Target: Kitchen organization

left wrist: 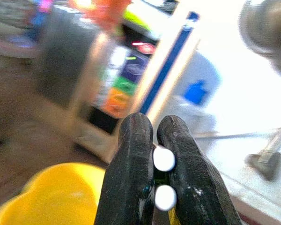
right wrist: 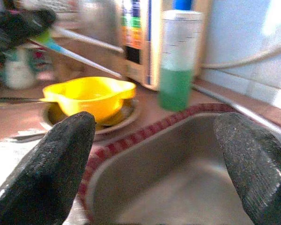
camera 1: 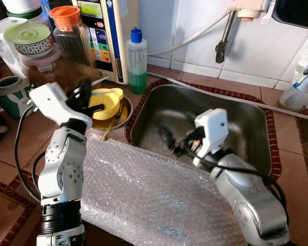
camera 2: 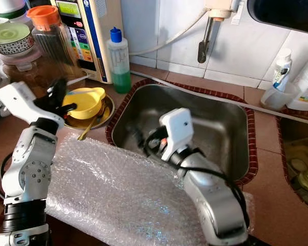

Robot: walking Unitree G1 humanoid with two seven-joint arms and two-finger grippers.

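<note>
1. Bubble wrap (camera 1: 143, 189) lies nearest in the left eye view, spread over the counter in front of the sink (camera 1: 256, 120). Above it the left gripper (camera 1: 83, 92) hovers just over the yellow bowl (camera 1: 107, 101), which sits on a metal plate (camera 1: 124, 117) beside the sink. The right gripper (camera 1: 167, 139) is held level above the sink basin.
2. From the right eye, a soap bottle (camera 2: 119, 60) with green liquid stands beyond the bowl, next to a white appliance (camera 2: 87, 31) and a jar with an orange lid (camera 2: 46, 31). A tap (camera 2: 208, 36) hangs over the basin.
3. At the left wrist, the two fingers (left wrist: 131, 178) are pressed together, pinching something thin that I cannot make out; the bowl lies just below the fingertips, the appliance beyond them.
4. At the right wrist, the fingers (right wrist: 51, 168) are spread wide with nothing between them; past them come the sink rim, then the bowl on its plate and the soap bottle. A thin straw-like stick (right wrist: 79, 56) slants over the bowl from the left gripper.
</note>
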